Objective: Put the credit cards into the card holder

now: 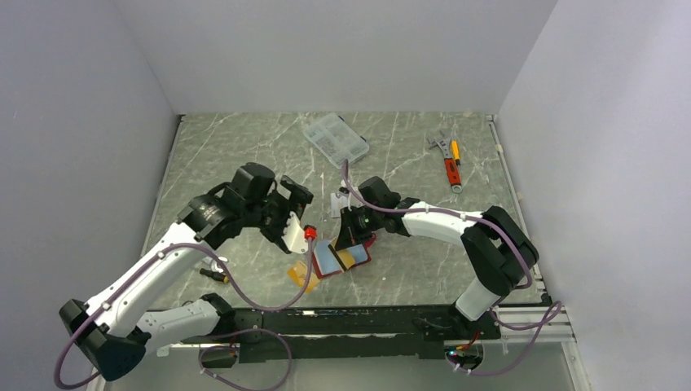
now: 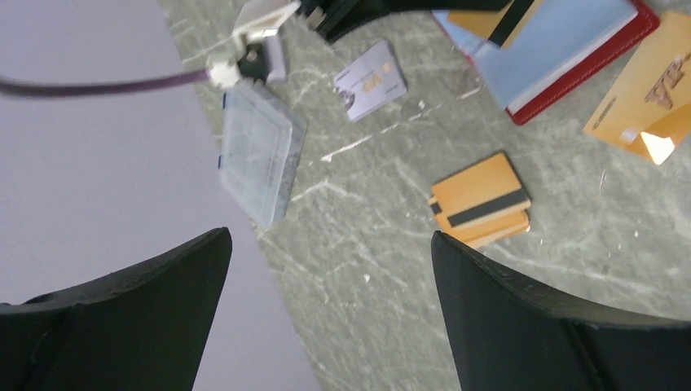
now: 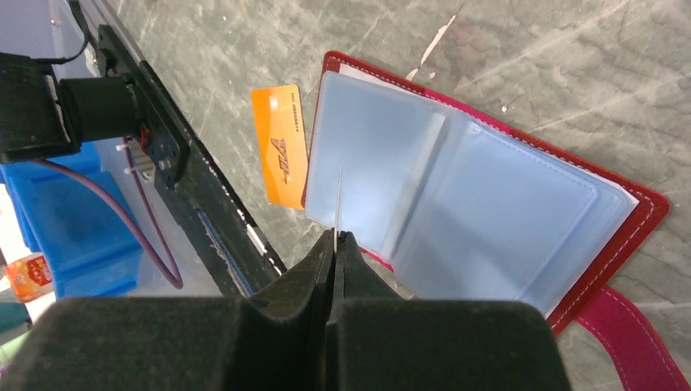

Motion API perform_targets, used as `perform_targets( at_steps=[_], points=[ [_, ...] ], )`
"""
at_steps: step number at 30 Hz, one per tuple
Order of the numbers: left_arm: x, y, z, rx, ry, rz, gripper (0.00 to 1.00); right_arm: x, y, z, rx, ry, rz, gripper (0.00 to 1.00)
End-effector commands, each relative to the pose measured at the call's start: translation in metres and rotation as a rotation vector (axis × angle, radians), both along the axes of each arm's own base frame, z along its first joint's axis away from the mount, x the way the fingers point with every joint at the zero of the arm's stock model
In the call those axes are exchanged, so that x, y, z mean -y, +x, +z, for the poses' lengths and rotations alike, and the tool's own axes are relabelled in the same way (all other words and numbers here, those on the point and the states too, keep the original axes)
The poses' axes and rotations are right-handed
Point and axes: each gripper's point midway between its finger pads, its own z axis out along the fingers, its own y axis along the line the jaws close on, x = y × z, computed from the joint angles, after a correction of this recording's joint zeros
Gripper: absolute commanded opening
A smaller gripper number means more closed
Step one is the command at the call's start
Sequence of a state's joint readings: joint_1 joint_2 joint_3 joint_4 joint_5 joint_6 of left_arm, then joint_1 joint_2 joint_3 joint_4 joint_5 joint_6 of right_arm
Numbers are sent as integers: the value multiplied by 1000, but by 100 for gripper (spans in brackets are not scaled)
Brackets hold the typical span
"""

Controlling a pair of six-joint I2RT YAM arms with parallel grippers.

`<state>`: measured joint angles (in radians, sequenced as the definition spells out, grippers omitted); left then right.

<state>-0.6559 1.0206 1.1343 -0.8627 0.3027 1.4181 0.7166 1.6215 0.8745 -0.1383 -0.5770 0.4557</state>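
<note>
Card holder (image 3: 489,204) lay open at the near middle of the table (image 1: 244,163). Right gripper (image 3: 336,244) was clamped on a thin edge-on sliver, apparently a credit card (image 3: 338,195), above it. Left gripper (image 2: 330,240) stood wide, empty.

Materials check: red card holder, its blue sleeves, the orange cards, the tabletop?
Card holder: red leather-like cover, matte, stitched edge; real or faux, can't tell. Sleeves: soft light-blue translucent plastic, glossy, seams visible. Orange cards: rigid plastic, smooth, one with black stripe. Table: grey-green marble-look surface with white veins; possibly laminate.
</note>
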Motion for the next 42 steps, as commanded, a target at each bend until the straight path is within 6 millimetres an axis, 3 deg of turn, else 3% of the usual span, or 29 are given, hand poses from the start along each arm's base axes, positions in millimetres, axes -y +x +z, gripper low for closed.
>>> perform_targets(
  at_steps=[1,4,7,12,16,27,35,42],
  points=[
    [26,-8,-5,17,-94,-68,99,-14,18,15,61,67,-22,0],
    [37,-27,-34,81,-129,-212,99,-14,26,14,73,72,-47,0],
    [46,-38,-66,1,-137,-263,99,-9,38,14,79,91,-94,0],
    [63,-32,-77,-78,-238,-216,84,-2,49,12,99,100,-173,0],
    [70,-36,-93,-38,-255,-239,79,2,53,4,109,56,-210,0],
    [54,-43,-173,-42,7,-364,70,2,38,-18,85,4,-225,0],
    [43,-48,-201,-123,142,-383,69,-2,36,-22,68,63,-246,0],
    [37,-46,-211,-172,239,-381,58,-1,36,-24,60,79,-248,0]
  ],
)
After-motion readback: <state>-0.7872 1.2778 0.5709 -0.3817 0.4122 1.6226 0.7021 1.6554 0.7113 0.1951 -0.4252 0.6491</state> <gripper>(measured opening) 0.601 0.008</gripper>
